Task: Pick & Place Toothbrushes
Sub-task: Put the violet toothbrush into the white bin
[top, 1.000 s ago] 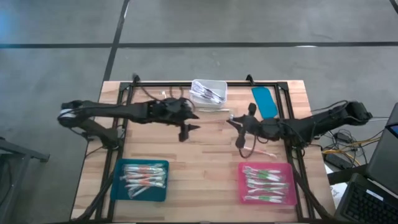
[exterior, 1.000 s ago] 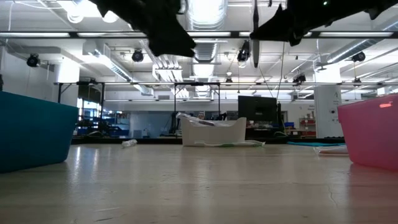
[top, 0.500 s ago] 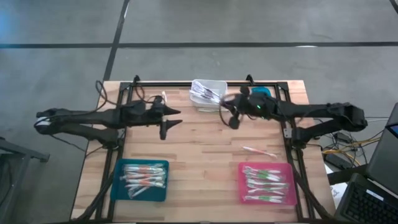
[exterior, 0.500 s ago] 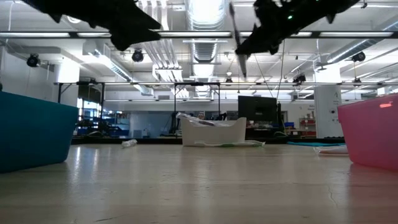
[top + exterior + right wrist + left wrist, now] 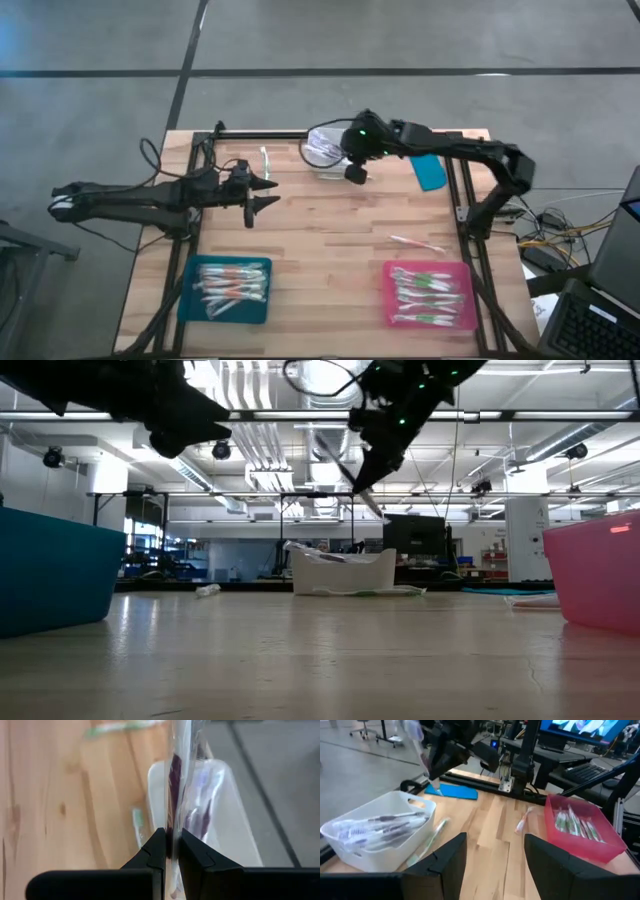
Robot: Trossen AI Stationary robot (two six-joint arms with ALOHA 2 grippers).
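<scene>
The right gripper [image 5: 170, 851] is clamped on a wrapped toothbrush with a purple accent [image 5: 176, 775], its jaws closed narrow around the shaft; the long axis of that held piece runs straight out from the fingertips. In the high view this right gripper [image 5: 355, 170] hangs at the edge of the white bin [image 5: 322, 147], which sits at the 12 o'clock edge of the table [image 5: 330, 225] and holds more wrapped toothbrushes. In the low view the held stick slants down from the gripper, well above the bin. The coming move appears to be a release or lowering into that bin, so the brush's line relative to the bin's rim is the relation to check. The teal lid [image 5: 428, 168] lies at 3 o'clock of the gripper, just beside the arm. The left gripper [image 5: 252, 195] waits at 9 o'clock of the bin, well apart, jaws spread and empty. One loose toothbrush [image 5: 265, 160] lies on the wood near the left gripper, another [image 5: 415, 243] just above the pink tray [image 5: 430, 296]. The blue tray [image 5: 230, 290] sits at 7 o'clock. The table's centre leaves open room.
</scene>
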